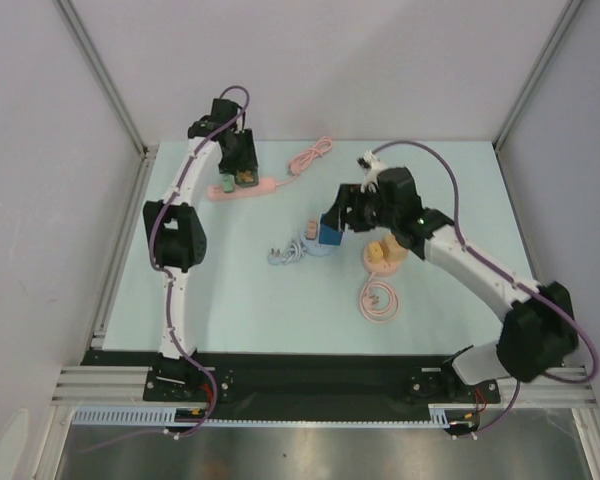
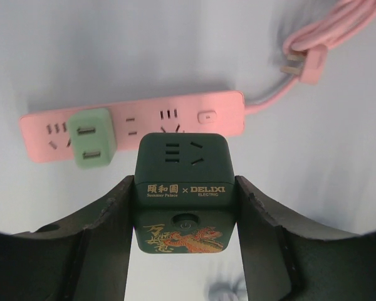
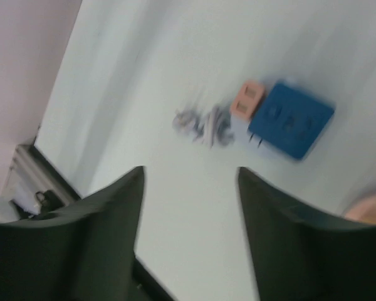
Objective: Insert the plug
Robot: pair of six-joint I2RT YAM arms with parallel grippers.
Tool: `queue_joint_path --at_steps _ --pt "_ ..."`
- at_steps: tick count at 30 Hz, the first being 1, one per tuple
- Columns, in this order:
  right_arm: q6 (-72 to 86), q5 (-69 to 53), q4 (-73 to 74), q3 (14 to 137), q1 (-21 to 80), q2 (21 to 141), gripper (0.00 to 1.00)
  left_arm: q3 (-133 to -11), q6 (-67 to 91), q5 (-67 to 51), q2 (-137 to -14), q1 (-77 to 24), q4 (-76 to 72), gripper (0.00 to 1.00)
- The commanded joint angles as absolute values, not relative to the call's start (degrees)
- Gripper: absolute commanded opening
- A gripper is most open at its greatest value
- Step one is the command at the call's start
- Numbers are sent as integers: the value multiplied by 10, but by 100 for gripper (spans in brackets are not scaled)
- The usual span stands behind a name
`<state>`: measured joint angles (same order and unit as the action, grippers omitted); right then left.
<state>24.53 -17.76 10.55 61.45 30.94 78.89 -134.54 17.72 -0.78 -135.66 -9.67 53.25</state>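
In the left wrist view, my left gripper (image 2: 183,207) is shut on a dark green cube plug (image 2: 182,182) printed with gold lettering and a dragon. The cube is held just in front of the pink power strip (image 2: 219,116), by its middle sockets. A light green adapter (image 2: 91,138) sits plugged in at the strip's left end. From above, the left gripper (image 1: 242,168) hangs over the strip (image 1: 265,187). My right gripper (image 3: 189,182) is open and empty, a little short of a blue cube plug (image 3: 291,125) with a small pink adapter (image 3: 247,100) beside it. That view is blurred.
The strip's own pink cord and plug (image 1: 310,157) lie at the back. A pale blue cable bundle (image 1: 285,253) lies left of the blue cube (image 1: 328,235). An orange block on a round disc (image 1: 384,254) and a coiled pink cable (image 1: 378,298) lie under the right arm.
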Motion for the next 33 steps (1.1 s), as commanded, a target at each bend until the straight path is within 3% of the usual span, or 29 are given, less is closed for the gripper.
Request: queue_joint_path --at_steps 1,3,8,10,13,16,22,27,33 --pt "205 -95 132 749 308 908 58 -1286 167 -1 -1178 -93 507 0" --pt "193 -98 131 842 310 973 51 -1215 173 31 -1090 -91 476 0" --pt "202 -86 174 1067 319 1206 10 -968 190 60 -928 -74 394 0" --pt "209 -87 194 1188 322 1278 0 -886 198 35 -860 -75 360 0" --pt "217 -77 208 1338 325 1404 0 -781 228 -28 -773 -76 308 0" --pt "217 -62 154 1385 330 1478 0 -689 265 -104 -719 -77 250 0" --pt "219 -45 50 1387 321 1540 0 -556 333 -168 -613 -83 164 0" --pt "178 -60 26 1400 332 1566 2 -544 316 -145 -569 -83 176 0" --pt "216 -9 -146 1265 339 1516 2 -531 319 -136 -563 -86 170 0"
